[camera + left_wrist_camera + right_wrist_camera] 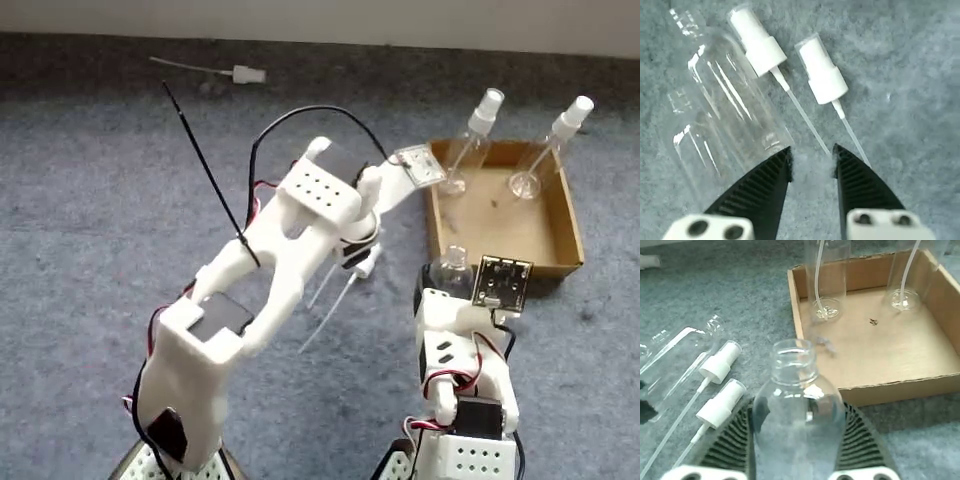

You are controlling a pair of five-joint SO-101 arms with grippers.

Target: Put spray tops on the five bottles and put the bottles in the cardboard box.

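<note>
In cardboard box [900, 387]: two capped bottles [468, 150] standing, done. My right pincer [797, 420] clamps uncapped bottle [795, 390] just beside box; my left pincer [812, 162] spread over two loose spray tops [822, 75], bare bottle [720, 110] alongside. Capping, boxing left.

Soft, even brightness, only faint shadows on the carpet [90, 220], white glints along the clear bottle [715, 100].

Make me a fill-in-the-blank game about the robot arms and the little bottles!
The cardboard box holds ___ upright bottles with spray tops on.
The right gripper is shut on a bottle whose neck has no spray ___.
The left gripper has its jaws ___, gripping nothing.
Missing words: two; top; open.
</note>
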